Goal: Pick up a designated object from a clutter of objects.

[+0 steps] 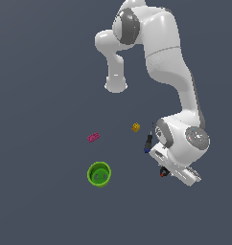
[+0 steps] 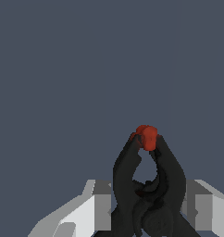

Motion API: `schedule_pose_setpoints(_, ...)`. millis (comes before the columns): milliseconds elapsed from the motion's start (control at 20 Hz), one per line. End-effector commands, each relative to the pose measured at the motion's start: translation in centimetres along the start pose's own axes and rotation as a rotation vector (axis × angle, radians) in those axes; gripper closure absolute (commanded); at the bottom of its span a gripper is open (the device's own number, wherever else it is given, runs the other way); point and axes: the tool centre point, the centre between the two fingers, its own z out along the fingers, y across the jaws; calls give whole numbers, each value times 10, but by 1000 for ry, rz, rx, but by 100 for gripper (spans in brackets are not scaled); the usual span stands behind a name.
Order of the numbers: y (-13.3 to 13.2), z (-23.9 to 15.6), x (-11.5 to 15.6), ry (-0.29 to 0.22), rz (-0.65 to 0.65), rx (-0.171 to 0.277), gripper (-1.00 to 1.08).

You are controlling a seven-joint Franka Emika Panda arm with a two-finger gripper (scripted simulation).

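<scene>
Wrist view: black clamp (image 2: pixel 148 185) is sitting directly between the tool's (image 2: pixel 146 210) fingers (image 2: pixel 93 206), long axis running straight out from the wrist, red tips (image 2: pixel 146 136) farthest. Fingers are flanking it; contact or closure I cannot tell. Exterior view: wrist is hiding most of it.

floor (image 1: pixel 36 72): flat, uniform dark grey-blue. on it: green cup (image 1: pixel 99 174), upright, open end up; pink brick (image 1: pixel 93 137), flat, near the cup; yellow cube (image 1: pixel 136 127), apart from the brick toward the exterior view's right; slim dark tool (image 1: pixel 148 142) with blue end, just beside the arm, contact unclear.
</scene>
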Motion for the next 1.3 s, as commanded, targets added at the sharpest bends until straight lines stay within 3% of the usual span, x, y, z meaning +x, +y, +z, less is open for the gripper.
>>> schedule_pose_setpoints(0, 0, 0, 0, 0, 0, 0, 108)
schedule_pose_setpoints(600, 18, -27, 18, 0, 0, 0, 108)
schedule_pose_setpoints(1250, 88, -134, 89, -1, 0, 0, 108)
